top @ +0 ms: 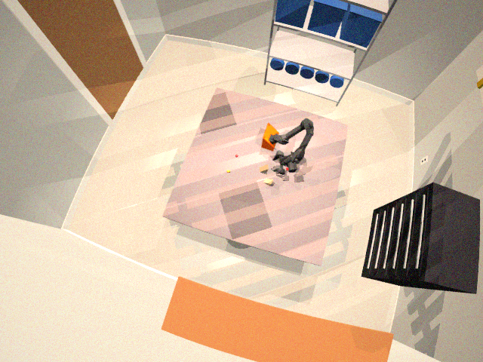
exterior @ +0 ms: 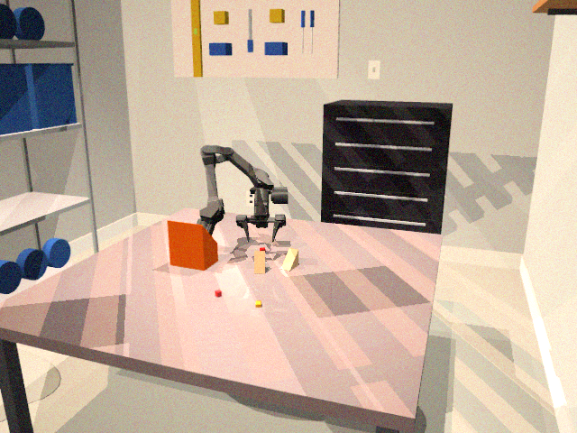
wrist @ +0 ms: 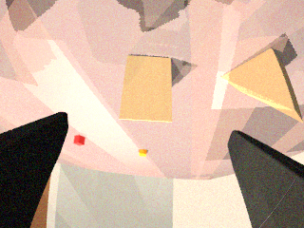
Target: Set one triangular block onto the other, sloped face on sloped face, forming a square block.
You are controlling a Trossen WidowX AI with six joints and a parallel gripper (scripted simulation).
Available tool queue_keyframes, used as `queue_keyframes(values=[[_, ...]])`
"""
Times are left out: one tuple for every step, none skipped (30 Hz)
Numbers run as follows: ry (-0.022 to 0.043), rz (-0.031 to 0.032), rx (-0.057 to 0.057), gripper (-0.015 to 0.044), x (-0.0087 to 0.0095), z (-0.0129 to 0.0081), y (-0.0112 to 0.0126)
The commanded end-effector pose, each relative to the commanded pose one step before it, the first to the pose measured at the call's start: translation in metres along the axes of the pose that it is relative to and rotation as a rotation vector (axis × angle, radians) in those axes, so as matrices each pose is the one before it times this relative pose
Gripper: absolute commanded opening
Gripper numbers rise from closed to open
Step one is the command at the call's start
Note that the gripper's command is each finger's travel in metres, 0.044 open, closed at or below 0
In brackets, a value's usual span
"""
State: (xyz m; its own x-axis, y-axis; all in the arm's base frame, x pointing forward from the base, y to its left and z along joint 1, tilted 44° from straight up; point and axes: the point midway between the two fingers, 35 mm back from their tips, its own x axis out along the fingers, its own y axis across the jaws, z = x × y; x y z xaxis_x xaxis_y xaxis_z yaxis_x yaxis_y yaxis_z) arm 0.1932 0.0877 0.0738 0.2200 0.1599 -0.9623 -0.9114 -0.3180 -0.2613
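Tool (exterior: pixel 260 231) wide apart, empty, above two wedges (exterior: pixel 259 262) (exterior: pixel 290 259) sitting apart on surface (exterior: pixel 325 326); ready to grab one.

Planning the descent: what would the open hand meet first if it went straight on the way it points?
Likely the table just behind the two blocks; the hand points down. The left block lies nearest that line, though depth is unclear.

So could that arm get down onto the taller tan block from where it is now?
Probably yes. The gripper hangs open just behind the tan block, and nothing stands between them. The other wedge sits apart, to one side.
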Motion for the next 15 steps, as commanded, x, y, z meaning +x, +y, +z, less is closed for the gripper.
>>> queue_keyframes(values=[[0.02456,-0.02107,-0.0632,0.044,-0.00132,-0.00045,0.00169],[0.0,0.0,0.0,0.044,0.0,0.0,0.0],[0.0,0.0,0.0,0.044,0.0,0.0,0.0],[0.0,0.0,0.0,0.044,0.0,0.0,0.0],[0.0,0.0,0.0,0.044,0.0,0.0,0.0],[0.0,0.0,0.0,0.044,0.00026,0.0,-0.00007],[0.0,-0.00001,0.0,0.044,0.00079,0.0,-0.0002],[0.0,-0.00001,0.0,0.044,0.00132,-0.00001,-0.00033],[0.0,-0.00002,0.0,0.044,0.0016,-0.00001,-0.00039],[0.0,-0.00002,0.0,0.044,0.0016,-0.00001,-0.00038],[0.0,-0.00001,0.0,0.044,0.0016,-0.00001,-0.00036],[0.0,-0.00001,0.0,0.044,0.0016,-0.00001,-0.00035],[0.0,-0.00001,0.0,0.044,0.0016,-0.00001,-0.00033],[0.0,-0.00001,0.0,0.044,0.0016,-0.00001,-0.00032],[0.0,-0.00001,0.0,0.044,0.0016,-0.00001,-0.0003]])
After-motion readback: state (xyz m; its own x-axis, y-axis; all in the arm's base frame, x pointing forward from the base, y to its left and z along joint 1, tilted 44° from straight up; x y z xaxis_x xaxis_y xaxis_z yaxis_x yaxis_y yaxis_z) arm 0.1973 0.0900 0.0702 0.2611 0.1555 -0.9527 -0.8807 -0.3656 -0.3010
